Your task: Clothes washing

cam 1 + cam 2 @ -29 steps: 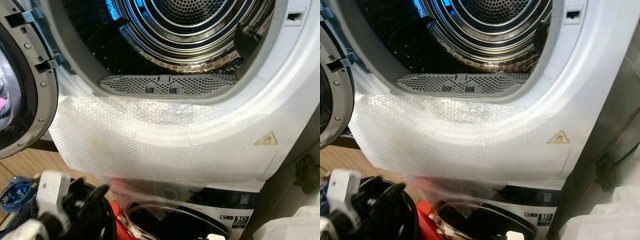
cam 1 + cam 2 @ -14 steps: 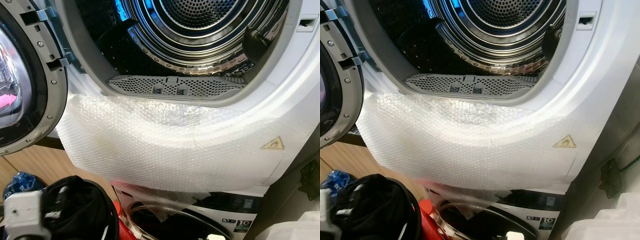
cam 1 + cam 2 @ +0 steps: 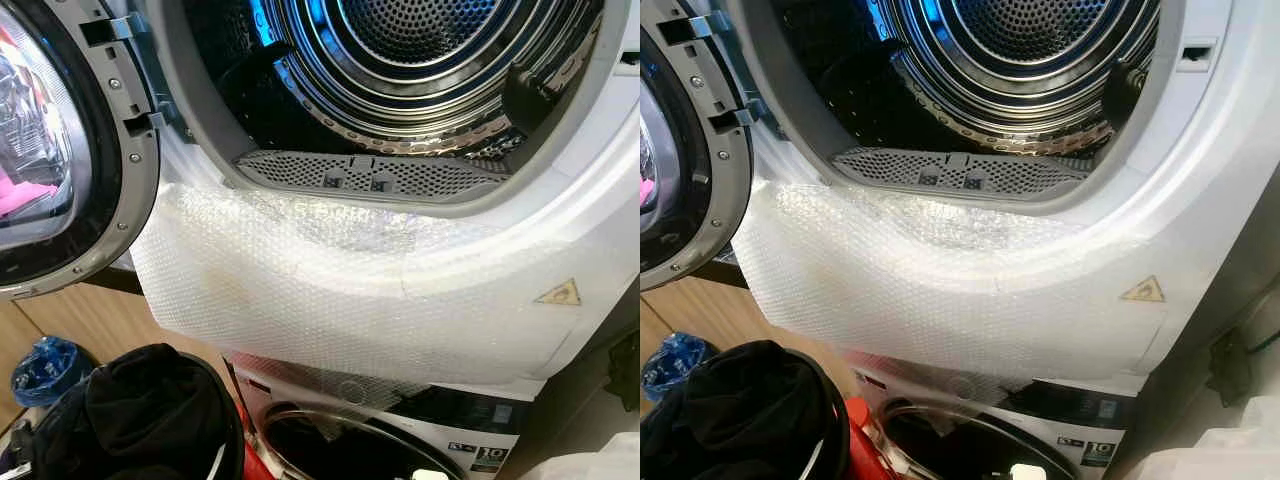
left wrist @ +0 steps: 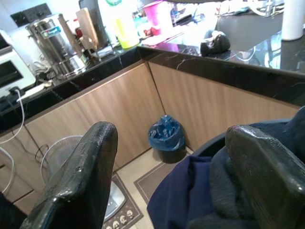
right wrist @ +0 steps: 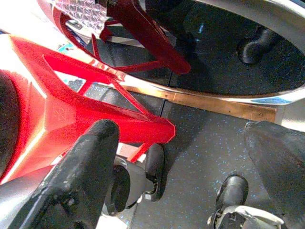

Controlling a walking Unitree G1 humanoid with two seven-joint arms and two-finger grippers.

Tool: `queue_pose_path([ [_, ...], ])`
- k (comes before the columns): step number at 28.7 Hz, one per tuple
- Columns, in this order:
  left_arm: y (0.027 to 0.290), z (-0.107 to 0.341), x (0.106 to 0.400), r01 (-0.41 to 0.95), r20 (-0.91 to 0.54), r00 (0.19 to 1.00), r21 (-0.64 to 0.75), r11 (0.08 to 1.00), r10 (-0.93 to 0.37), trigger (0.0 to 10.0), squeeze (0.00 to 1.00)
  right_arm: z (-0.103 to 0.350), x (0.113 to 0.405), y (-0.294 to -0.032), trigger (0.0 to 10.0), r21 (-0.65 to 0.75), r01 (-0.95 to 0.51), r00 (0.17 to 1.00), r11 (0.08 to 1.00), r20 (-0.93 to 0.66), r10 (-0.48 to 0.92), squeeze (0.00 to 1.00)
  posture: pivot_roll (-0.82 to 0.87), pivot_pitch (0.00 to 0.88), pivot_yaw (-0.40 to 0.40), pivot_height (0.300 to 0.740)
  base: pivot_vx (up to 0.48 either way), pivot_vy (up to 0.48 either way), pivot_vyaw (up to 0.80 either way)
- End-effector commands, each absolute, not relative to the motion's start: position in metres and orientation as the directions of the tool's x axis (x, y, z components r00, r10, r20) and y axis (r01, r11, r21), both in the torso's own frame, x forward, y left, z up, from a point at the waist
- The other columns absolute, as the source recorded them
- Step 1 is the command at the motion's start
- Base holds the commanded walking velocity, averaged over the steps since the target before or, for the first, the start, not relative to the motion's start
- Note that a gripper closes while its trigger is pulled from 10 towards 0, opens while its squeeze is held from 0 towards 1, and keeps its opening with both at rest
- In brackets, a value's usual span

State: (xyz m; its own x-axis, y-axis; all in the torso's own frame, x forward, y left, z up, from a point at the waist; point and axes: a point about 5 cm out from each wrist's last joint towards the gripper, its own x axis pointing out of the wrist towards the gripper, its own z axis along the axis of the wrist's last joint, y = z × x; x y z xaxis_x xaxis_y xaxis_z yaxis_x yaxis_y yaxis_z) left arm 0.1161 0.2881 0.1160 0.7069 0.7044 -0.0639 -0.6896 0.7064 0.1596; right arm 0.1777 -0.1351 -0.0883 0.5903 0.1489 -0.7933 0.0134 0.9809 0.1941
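ok, head view looks into the upper drum (image 3: 440,60), door (image 3: 60,150) swung wide to 9 o'clock, so the mouth is free for loading. drum looks empty as far as it shows. lint grille (image 3: 370,178) sits at the drum's 6 o'clock lip. bubble wrap (image 3: 330,290) is draped over the front panel below the opening, probably as padding so arms or the basket don't scuff the machine. lower washer (image 3: 400,450) stacked underneath, its door (image 5: 224,52) showing at 6 o'clock.

clothes (image 3: 150,410), dark pile, sit in a basket (image 3: 835,420) at 7 o'clock, below and left of the drum mouth, near the robot for easy reach. red frame (image 5: 81,109) beside it, likely the basket's stand.

left gripper (image 4: 176,157) hangs off to the left of the clothes, fingers (image 4: 86,162) spread wide, nothing between them; pointed nearly level, towards the counter. blue bin (image 4: 166,136) on the floor beyond, against the counter (image 4: 190,71).

right gripper (image 5: 186,157) low by the red frame, over the dark floor (image 5: 200,143), fingers spread, empty.

judgement: early, load not yet in the drum.
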Motion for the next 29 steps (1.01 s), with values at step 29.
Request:
queue_pose_path([
  [29, 0.291, 0.097, 0.108, -0.733, -0.07, 0.663, 0.143, 0.666, 0.745, 10.0, 0.0, -0.086, 0.184, -0.133, 10.0, 0.19, -0.023, 0.587, 0.982, -0.792, 0.167, 0.0, 0.37, 0.0, 0.057, 0.74, 0.0, 0.0, 0.0],
])
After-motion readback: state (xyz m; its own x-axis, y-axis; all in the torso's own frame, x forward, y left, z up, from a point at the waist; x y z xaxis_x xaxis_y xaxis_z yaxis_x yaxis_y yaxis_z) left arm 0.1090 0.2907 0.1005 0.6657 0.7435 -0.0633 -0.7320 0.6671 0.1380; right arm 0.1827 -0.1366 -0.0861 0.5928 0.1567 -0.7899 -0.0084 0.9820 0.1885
